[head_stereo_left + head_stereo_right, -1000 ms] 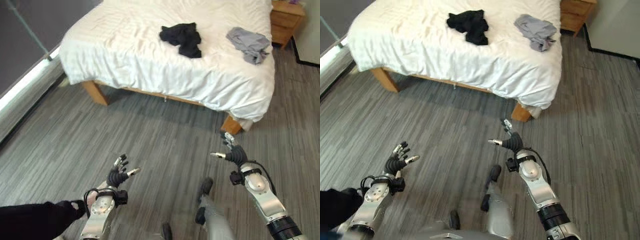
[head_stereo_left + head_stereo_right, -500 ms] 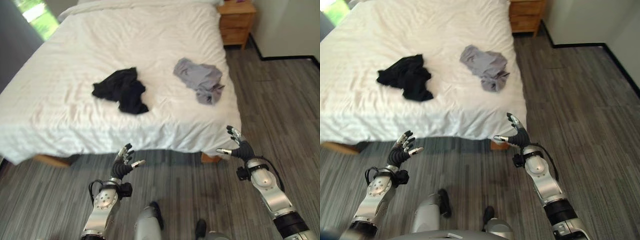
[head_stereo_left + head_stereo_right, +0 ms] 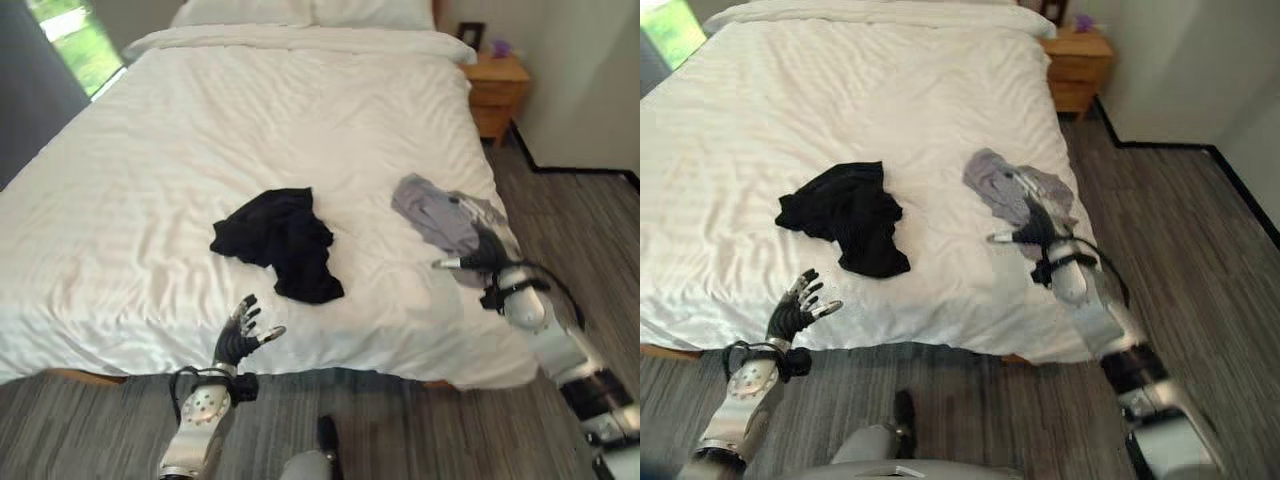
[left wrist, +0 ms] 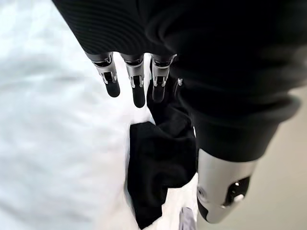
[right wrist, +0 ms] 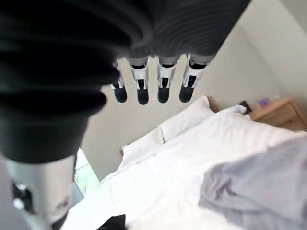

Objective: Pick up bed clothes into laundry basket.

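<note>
On the white bed [image 3: 150, 170], 2 crumpled pieces of clothing lie apart from each other on the wrinkled cover: a black garment [image 3: 280, 240] near the middle of the foot half, and a grey garment [image 3: 440, 218] close to the bed's right edge. The left hand [image 3: 240, 335] hangs at the foot edge of the bed, short of the black garment and not touching it, with its fingers [image 4: 138, 88] straight and fanned apart and nothing between them; in the left wrist view the black garment [image 4: 160, 172] shows past the dark fingertips, lying on the white cover. The right hand [image 3: 1032, 232] is over the near end of the grey garment [image 3: 1015, 190], its thumb held out to the side and its fingers [image 5: 163, 82] straight in a row, holding nothing; it hovers clearly above the cloth. In the right wrist view the grey garment [image 5: 259, 187] lies at the lower right, well below the hand. 2 white pillows [image 3: 310, 12] sit at the head of the bed, and a wooden nightstand [image 3: 497, 92] stands on the grey wood-look floor [image 3: 590, 230] beside the bed's far right corner, against a pale wall [image 3: 590, 80].
</note>
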Robot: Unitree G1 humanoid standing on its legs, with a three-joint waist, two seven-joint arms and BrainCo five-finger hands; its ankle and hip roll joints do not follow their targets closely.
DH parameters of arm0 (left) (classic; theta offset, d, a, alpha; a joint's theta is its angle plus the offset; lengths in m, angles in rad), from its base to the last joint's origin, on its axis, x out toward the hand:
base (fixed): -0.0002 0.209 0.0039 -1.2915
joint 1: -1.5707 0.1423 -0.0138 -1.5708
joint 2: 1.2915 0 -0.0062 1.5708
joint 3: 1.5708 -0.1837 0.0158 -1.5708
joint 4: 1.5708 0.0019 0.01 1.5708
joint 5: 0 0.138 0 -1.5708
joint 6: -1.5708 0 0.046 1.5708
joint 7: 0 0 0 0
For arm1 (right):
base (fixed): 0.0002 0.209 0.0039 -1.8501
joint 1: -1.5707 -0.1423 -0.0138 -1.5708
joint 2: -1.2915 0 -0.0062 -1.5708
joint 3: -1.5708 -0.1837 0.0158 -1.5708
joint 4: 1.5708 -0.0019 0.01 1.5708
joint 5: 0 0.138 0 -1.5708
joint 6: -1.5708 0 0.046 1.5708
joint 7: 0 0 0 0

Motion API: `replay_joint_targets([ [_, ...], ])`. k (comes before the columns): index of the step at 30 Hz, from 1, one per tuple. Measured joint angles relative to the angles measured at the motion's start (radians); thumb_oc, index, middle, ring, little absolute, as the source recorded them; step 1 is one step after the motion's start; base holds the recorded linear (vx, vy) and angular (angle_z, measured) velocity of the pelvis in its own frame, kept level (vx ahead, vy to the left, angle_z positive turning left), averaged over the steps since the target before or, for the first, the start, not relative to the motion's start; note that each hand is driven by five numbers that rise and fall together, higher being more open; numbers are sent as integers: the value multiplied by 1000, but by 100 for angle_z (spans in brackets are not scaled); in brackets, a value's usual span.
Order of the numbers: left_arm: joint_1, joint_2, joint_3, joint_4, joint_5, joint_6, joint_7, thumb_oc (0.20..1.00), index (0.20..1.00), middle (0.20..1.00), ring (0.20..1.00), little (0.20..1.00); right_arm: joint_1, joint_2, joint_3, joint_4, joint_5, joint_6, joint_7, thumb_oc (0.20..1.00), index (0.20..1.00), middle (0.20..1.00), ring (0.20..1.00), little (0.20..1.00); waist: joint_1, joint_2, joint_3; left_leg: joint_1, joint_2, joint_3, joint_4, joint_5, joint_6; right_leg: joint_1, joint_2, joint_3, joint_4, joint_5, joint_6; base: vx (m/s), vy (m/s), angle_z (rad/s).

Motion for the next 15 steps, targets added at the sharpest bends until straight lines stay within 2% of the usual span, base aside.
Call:
replay_joint_targets([
  [1, -3, 7, -10, -2, 0, 0, -6, 1000, 1000, 1000, 1000, 1000, -32, -19, 15, 43, -4, 14, -9, 1000, 1000, 1000, 1000, 1000, -6, 16, -2, -2, 30, 12, 2, 16, 25, -14, 11, -5, 57, -7, 2, 105, 144, 73],
  [2, -2, 9, -13, 0, -1, -1, -16, 1000, 1000, 1000, 1000, 1000, -48, -20, 18, 97, -14, 17, -16, 1000, 1000, 1000, 1000, 1000, -4, 18, 0, 5, 35, 3, 1, 21, 39, -41, 9, 13, 146, -13, 10, 89, 87, 52],
  [3, 20, 22, -24, -2, -14, -1, -19, 1000, 1000, 1000, 1000, 1000, -111, -23, 88, 224, -17, 31, -20, 1000, 1000, 1000, 1000, 1000, 4, 28, 3, 40, 48, -11, -36, 29, 52, -175, -18, 56, 412, -18, 21, 106, 45, 33],
  [4, 23, 41, -30, -1, -36, -1, -22, 1000, 1000, 1000, 1000, 1000, -136, -22, 110, 276, -17, 38, -22, 1000, 1000, 1000, 1000, 1000, 4, 16, 1, 45, 46, -11, -47, 34, 57, -226, -39, 61, 458, -60, 30, 139, 16, 14],
  [6, 25, 56, -30, 1, -41, -1, -23, 1000, 1000, 1000, 1000, 1000, -151, -18, 111, 307, -17, 46, -26, 1000, 1000, 1000, 1000, 1000, 7, 13, 7, 41, 36, -10, -49, 35, 50, -280, -60, 67, 370, -71, 34, 143, -7, 19],
  [7, 23, 60, -30, 1, -47, -1, -24, 1000, 1000, 1000, 1000, 1000, -170, -20, 120, 350, -17, 40, -34, 1000, 1000, 1000, 1000, 1000, 5, 9, 8, 37, 32, -29, -49, 21, 50, -304, -59, 64, 262, -70, 33, 142, -35, 24],
  [8, 15, 58, -30, 1, -75, -2, -28, 1000, 1000, 1000, 1000, 1000, -200, -26, 126, 406, -17, 42, -35, 1000, 1000, 1000, 1000, 1000, 1, 7, 9, 28, 35, -41, -50, 21, 49, -326, -38, 76, 125, -41, 24, 154, -42, 35],
  [10, 17, 56, -23, 19, -81, -9, -29, 1000, 1000, 1000, 1000, 1000, -215, -26, 124, 481, -15, 55, -46, 1000, 1000, 1000, 1000, 1000, 3, 10, 18, 22, 30, -61, -51, 15, 40, -358, -21, 81, -47, 66, 31, 154, -86, 41],
  [11, 38, 68, -1, 21, -109, -8, -37, 1000, 1000, 1000, 1000, 1000, -242, -19, 172, 574, -15, 75, -36, 1000, 1000, 1000, 1000, 1000, 9, -16, 25, 35, 9, -67, -55, -1, 11, -364, -36, 39, -138, 148, 7, 81, -109, 53],
  [12, 46, 69, -2, 22, -118, -9, -37, 1000, 1000, 1000, 1000, 1000, -250, -20, 169, 641, -15, 68, -38, 1000, 1000, 1000, 1000, 1000, 11, -12, 22, 32, 8, -92, -56, -6, 2, -357, -35, 49, -141, 202, 5, 113, -132, 54],
  [13, 46, 68, -1, 20, -119, -9, -38, 1000, 1000, 1000, 1000, 1000, -275, -21, 172, 707, -15, 68, -36, 1000, 1000, 1000, 1000, 1000, 18, -7, 23, 30, 17, -93, -55, -7, -5, -358, -26, 50, -141, 223, 8, 54, -43, 42],
  [14, 46, 68, -1, 16, -119, -13, -38, 1000, 1000, 1000, 1000, 1000, -299, -28, 182, 755, -15, 85, -35, 1000, 1000, 1000, 1000, 1000, 22, 2, 24, 26, 31, -89, -55, -3, -28, -365, -12, 50, -141, 242, 5, 102, -79, 22],
  [15, 58, 62, 3, 16, -119, -21, -38, 1000, 1000, 1000, 1000, 1000, -325, -38, 189, 799, -15, 88, -35, 1000, 1000, 1000, 1000, 1000, 39, 28, 23, 11, 68, -90, -50, 4, -51, -378, 25, 48, -140, 248, -14, 71, -56, 4],
])
